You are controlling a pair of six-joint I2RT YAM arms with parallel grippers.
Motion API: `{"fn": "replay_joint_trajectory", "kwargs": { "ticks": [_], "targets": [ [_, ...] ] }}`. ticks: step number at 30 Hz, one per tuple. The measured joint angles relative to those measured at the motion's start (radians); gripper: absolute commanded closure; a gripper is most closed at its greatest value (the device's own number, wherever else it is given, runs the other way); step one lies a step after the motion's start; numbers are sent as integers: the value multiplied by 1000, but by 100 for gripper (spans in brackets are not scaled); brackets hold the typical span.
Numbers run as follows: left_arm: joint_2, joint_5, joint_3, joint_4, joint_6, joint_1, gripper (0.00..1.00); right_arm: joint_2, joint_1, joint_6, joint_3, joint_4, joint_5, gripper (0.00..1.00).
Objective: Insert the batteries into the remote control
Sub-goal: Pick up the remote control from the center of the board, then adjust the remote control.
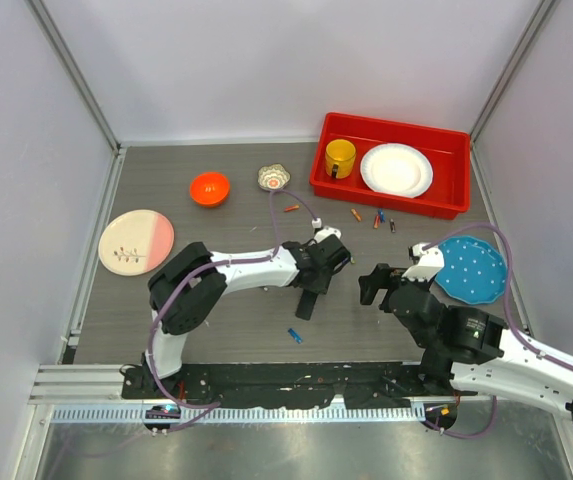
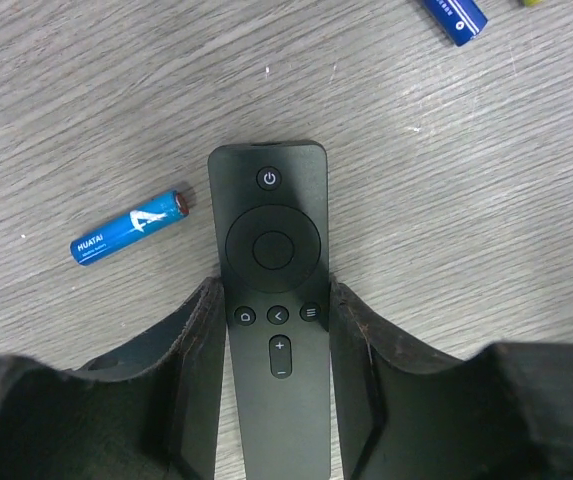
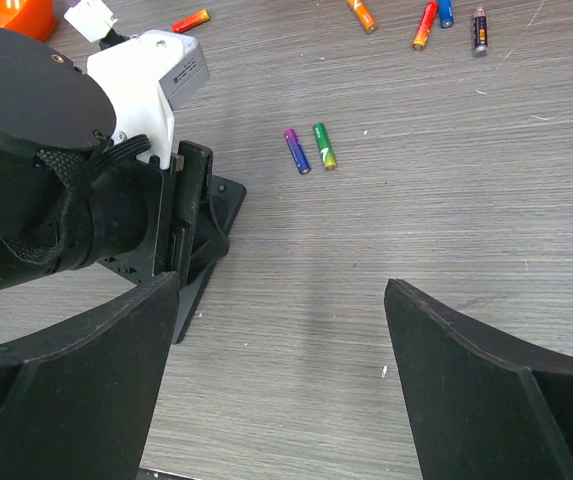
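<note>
The left gripper [image 2: 274, 300] clamps the remote [image 2: 272, 230], buttons up, beside a blue battery [image 2: 129, 236]; the right gripper [image 3: 281, 310] gapes wide, holding nothing.

Between left gripper [image 2: 273, 292] fingers, on table [image 2: 486, 260]: remote control [image 2: 271, 220], one battery [image 2: 129, 236] just beside it. Further batteries [image 1: 376, 219] loose before bin [image 1: 396, 128], more than four.

The remote control [image 2: 274, 290] lies button-face up on the grey wood-grain worktop [image 2: 466, 200], power button at its far end. The left tool [image 2: 276, 300] clamps it, one black finger [image 2: 201, 350] against each long edge at the level of the row of three small buttons. A blue battery [image 2: 129, 232] lies apart to the remote's left, tilted. A second blue battery [image 2: 456, 17] lies well beyond the remote's far right corner, cut by the frame edge.
</note>
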Motion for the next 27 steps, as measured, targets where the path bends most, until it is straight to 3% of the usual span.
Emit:
{"fn": "replay_joint_trajectory", "kwargs": {
  "ticks": [3, 7, 10, 15, 19, 27],
  "targets": [
    [-8, 2, -10, 12, 1, 0, 100, 6, 0, 0, 2, -1, -1, 11],
    [-69, 3, -54, 26, 2, 1, 100, 36, 0, 3, 28, -12, 1, 6],
    [-210, 4, -126, 68, 1, 6, 100, 44, 0, 23, 68, -11, 13, 2],
    [-640, 52, -358, 306, -45, 80, 100, 1, 0, 11, 76, 88, -7, 2],
    [-961, 96, -620, 587, -109, 217, 100, 30, -1, -29, 77, 212, -106, 2],
    [-1172, 289, -977, 902, -250, 366, 100, 171, -49, -90, 62, 465, -430, 2]
  ]
}}
